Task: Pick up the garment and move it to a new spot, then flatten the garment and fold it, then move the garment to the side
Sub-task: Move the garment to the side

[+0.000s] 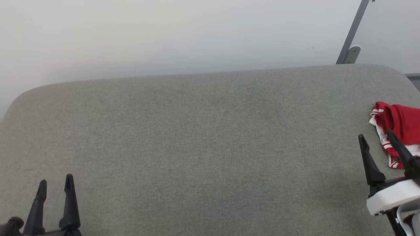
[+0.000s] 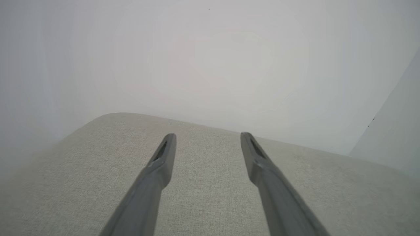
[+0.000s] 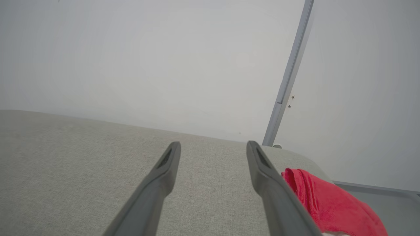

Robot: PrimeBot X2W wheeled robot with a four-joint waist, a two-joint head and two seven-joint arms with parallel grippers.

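The garment (image 1: 402,121) runs off the head view's right edge, partly behind the right fingers (image 1: 398,147).

Grey fabric surface (image 1: 197,137) – pale wall (image 1: 164,32) behind – metal pole (image 1: 352,31).

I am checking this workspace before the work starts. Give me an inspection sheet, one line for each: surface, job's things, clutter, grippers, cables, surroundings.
Surface: grey fabric-covered table with rounded corners, mostly bare.
Job's things: the red and white garment lies crumpled at the table's right edge, partly cut off by the head view; it is not held.
Clutter: nothing seen.
Grippers: left gripper is open over bare table; right gripper is open beside the garment and holds nothing.
Cables: a pale loop under the right wrist may be a cable; too little shows to tell.
Surroundings: plain pale wall; slanted grey pole behind the table's back right corner.
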